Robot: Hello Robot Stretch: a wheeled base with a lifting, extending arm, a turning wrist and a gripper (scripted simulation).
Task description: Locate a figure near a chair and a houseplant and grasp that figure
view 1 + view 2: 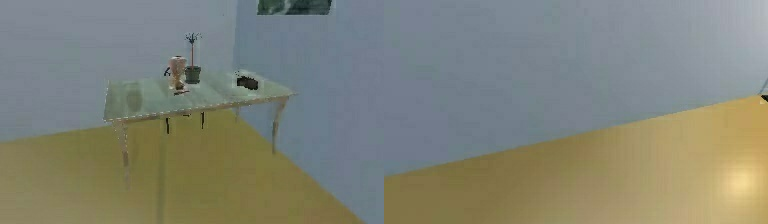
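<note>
The figure [177, 70], a tan upright shape, stands near the middle of the counter [135, 102], toward its back edge, with a houseplant [192, 68] in a dark pot just beside it on the forward view's right. A small dark thing [247, 82] lies at the counter's right end. Dark legs [168, 125] show beneath the counter, too small to name. The floor [634, 175] is yellow and the wall [534, 60] grey-blue. I cannot tell the end effector's state.
</note>
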